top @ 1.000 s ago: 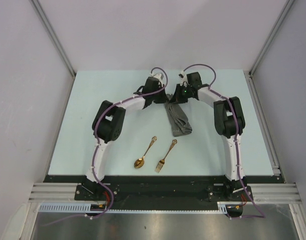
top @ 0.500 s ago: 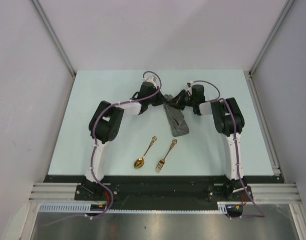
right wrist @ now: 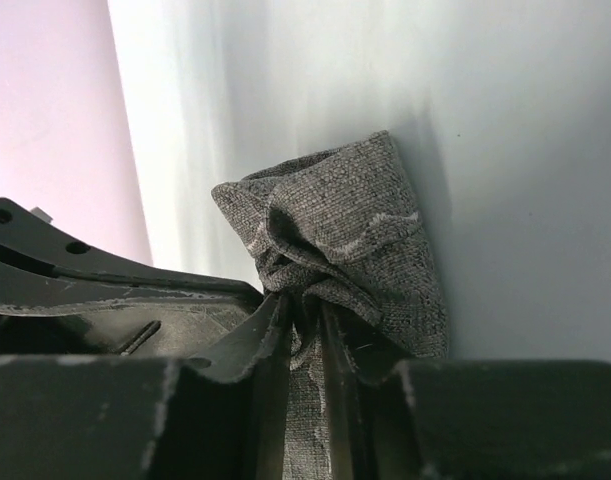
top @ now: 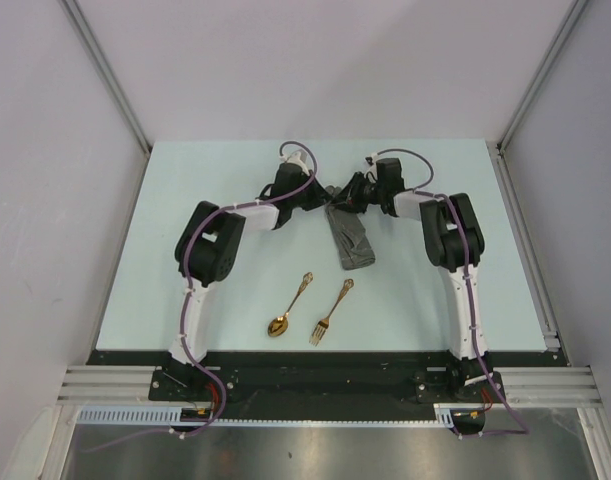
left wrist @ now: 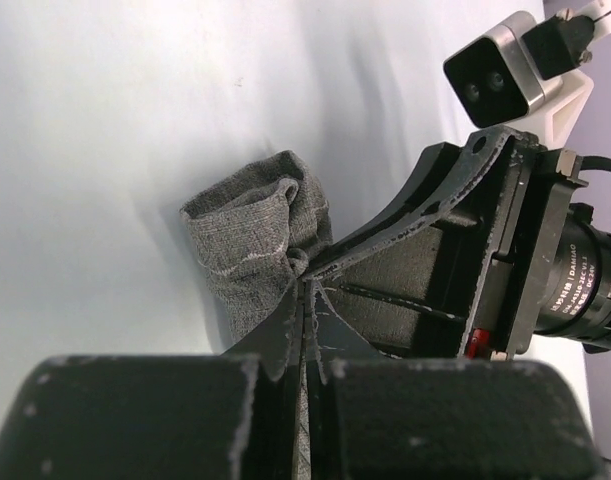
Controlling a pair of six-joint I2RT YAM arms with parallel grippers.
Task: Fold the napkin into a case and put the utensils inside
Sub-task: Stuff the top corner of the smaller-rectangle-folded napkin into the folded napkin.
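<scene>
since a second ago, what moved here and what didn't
Both wrists swung outward and down. The left claw and right claw meet at the far end of the napkin, pinching it; the cloth now lies narrower and straighter. No grip visibly taken or let go. The spoon and fork stayed put.

Grey napkin (left wrist: pixel 253 240) — tight between left fingers (left wrist: pixel 270 350)
</scene>
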